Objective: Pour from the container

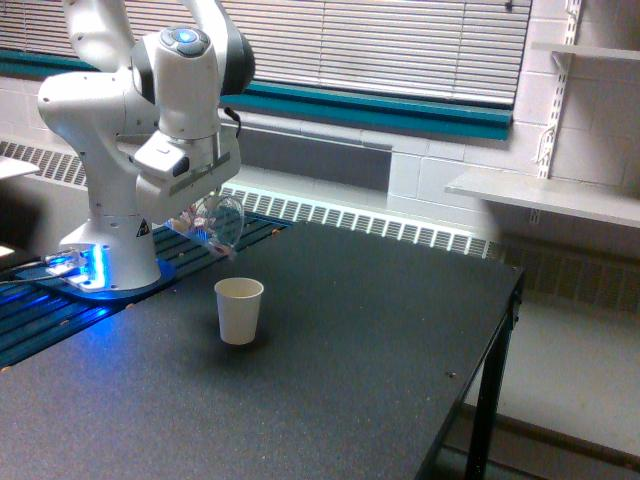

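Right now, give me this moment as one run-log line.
phase: pouring | gripper: shut on clear cup, tilted | paper cup: upright on table, below the clear cup | spill: none visible

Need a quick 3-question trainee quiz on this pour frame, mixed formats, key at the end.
1. True or false: the clear cup in the gripper is tipped well off upright.
2. Where does the white paper cup stand? A) on the black table, below the clear cup and a little toward the exterior view's right B) on the wall shelf C) on the arm's base
3. Fill in: the paper cup stands ______ (upright / on its side).

Key: 1 true; 2 A; 3 upright.
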Controlling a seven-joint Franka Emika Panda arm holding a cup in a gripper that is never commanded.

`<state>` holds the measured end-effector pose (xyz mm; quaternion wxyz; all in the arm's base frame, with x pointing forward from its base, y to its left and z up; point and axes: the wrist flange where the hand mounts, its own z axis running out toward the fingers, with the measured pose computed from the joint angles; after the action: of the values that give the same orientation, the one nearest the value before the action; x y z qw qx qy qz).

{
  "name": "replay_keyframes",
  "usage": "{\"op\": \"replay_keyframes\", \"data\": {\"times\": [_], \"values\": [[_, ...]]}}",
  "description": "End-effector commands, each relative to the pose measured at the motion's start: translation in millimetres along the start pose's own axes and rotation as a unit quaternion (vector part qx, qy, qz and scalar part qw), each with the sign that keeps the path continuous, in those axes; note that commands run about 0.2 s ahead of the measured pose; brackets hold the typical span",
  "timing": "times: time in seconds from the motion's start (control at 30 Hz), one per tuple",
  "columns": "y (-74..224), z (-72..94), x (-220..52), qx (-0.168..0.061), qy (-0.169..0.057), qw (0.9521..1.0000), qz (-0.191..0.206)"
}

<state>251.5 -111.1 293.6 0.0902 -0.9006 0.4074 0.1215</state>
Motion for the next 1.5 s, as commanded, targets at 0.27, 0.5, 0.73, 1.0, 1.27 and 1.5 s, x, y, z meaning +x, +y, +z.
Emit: {"op": "replay_keyframes", "data": {"times": [0.27,0.5,0.73,1.0,1.27,1.5], "values": [[13.8,20.7,-2.7,-0.011,-0.027,0.9995,-0.012],[14.3,23.0,-1.7,-0.012,-0.028,0.9994,-0.013],[12.3,25.3,-1.4,-0.011,-0.028,0.9994,-0.018],[10.1,29.2,-1.4,-0.013,-0.030,0.9992,-0.021],[9.6,32.3,-2.4,-0.016,-0.036,0.9990,-0.023],[9.9,34.6,-3.4,-0.019,-0.042,0.9987,-0.023]]}}
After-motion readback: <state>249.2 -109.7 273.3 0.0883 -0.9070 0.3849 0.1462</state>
